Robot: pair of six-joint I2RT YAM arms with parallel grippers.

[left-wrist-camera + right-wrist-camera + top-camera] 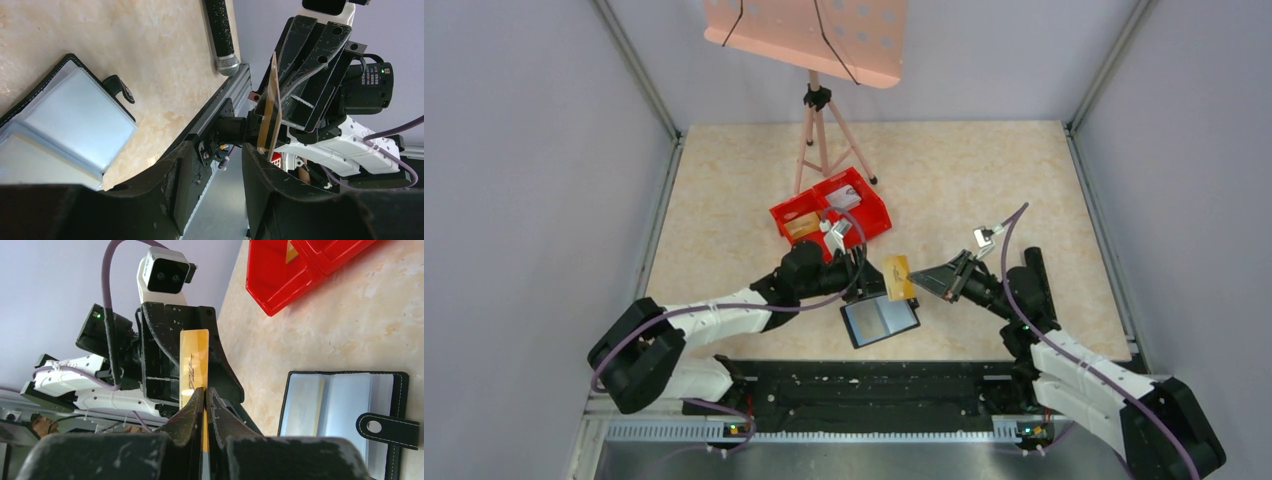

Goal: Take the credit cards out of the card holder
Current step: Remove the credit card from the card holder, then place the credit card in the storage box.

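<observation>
Card holder [879, 320]: lay open and flat, nearest of all.
Red bin [786, 213]: farther back, I saw a tan card [802, 227] inside (left compartment).
Right claw [205, 396]: clamped on a gold card [194, 355], held on edge.
Left claw [212, 160]: part open, empty, near that card.

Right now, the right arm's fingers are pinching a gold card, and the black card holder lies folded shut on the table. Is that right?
Not quite: the card holder lies open on the table, its see-through pockets facing up, as the right wrist view shows. The right arm's fingers do pinch the gold card.
</observation>
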